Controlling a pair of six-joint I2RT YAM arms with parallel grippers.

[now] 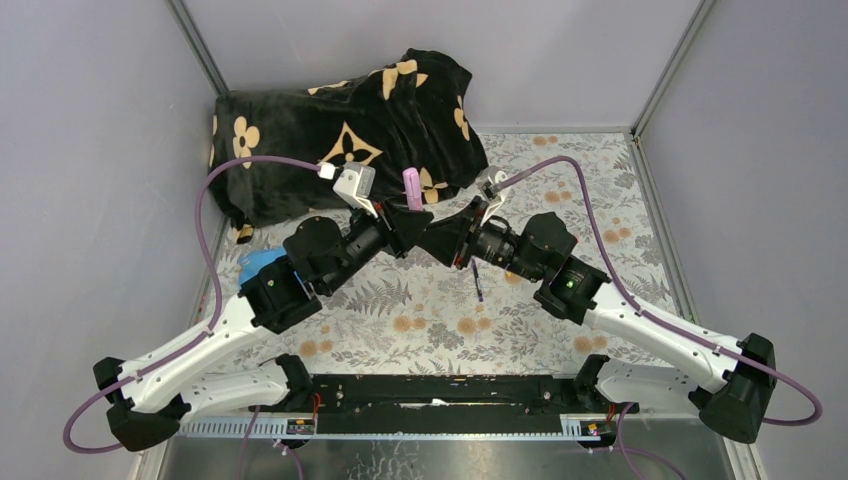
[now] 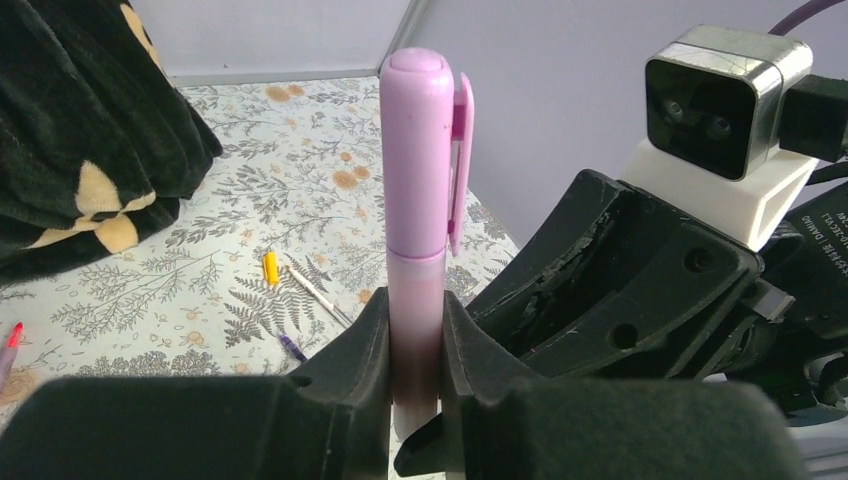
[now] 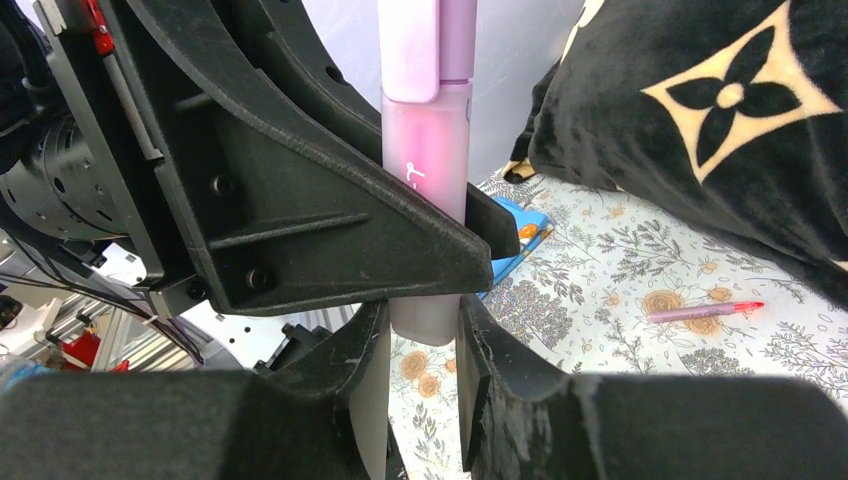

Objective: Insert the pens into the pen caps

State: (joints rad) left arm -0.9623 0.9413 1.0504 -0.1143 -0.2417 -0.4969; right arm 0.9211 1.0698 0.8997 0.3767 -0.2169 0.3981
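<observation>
I have the left gripper (image 2: 415, 312) clamped on the pale pink translucent pen barrel (image 3: 425, 150), which stands upright above the middle of the table. Its long axis is vertical, tail down, with the lilac plastic pen cap (image 2: 420, 140) on the top end and the clip turned toward the right arm. The right gripper (image 3: 422, 322) sits nose to nose with the left one, lower on the same barrel. Its pads flank the tail closely, but I cannot tell whether they press it.

The two gripper bodies crowd each other, so there is little room between them. Toward the arm bases the floral-patterned tablecloth (image 1: 420, 320) lies open. A thin dark blue pen (image 1: 477, 283) lies flat near the right gripper, pointing roughly near to far. A flat blue card (image 1: 262, 265) shows beside the left arm. Farther out, an orange-yellow cap stub (image 2: 270, 267) lies just beside a slim white pen (image 2: 320, 295) set on a diagonal. A pink pen with a red tip (image 3: 705, 311) lies near the hem of the black plush blanket with tan flowers (image 1: 350, 120), which fills the far left corner. Grey walls (image 1: 90, 150) close in on the sides and back.

The cap is matte and opaque with a rounded top, and its clip is a shade pinker. The barrel is frosted and glows pink — the cap's rim meets it with no gap I can see.
</observation>
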